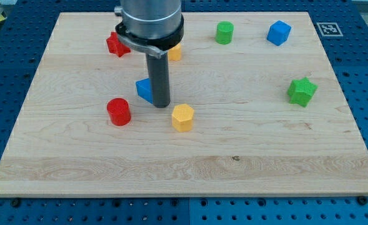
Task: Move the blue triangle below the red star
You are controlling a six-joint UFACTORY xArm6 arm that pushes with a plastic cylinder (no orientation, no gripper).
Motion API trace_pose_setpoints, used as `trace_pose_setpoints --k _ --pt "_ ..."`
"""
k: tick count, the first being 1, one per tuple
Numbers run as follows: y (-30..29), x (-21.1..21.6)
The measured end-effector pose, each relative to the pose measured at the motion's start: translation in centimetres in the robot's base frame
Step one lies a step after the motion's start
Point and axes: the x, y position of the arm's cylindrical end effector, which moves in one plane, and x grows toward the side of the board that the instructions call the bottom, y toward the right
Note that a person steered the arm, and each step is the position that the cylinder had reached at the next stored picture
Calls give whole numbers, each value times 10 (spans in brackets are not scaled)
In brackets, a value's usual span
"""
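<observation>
Bench: a pale wooden board carried every block; its near part lay bare of blocks.
Yellow hexagon: nearest block, just right of and below my tip.
Red cylinder: at the left, near the blue triangle but apart from it.
My tip: rested on the bench, touching or almost touching the right side of the blue triangle.
Fingers: none fitted; the arm ended in a plain rod, so nothing could open or close.
Blue triangle: partly hidden by the rod, lying below and to the right of the red star.
Green star: well apart, at the right.
Red star: far left, partly covered by the arm.
Progress: judged partly done; a leftward push seemingly remained to bring the triangle directly beneath the star.
</observation>
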Motion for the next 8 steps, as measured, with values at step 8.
trace_pose_setpoints --k 8 --pt "-127 -58"
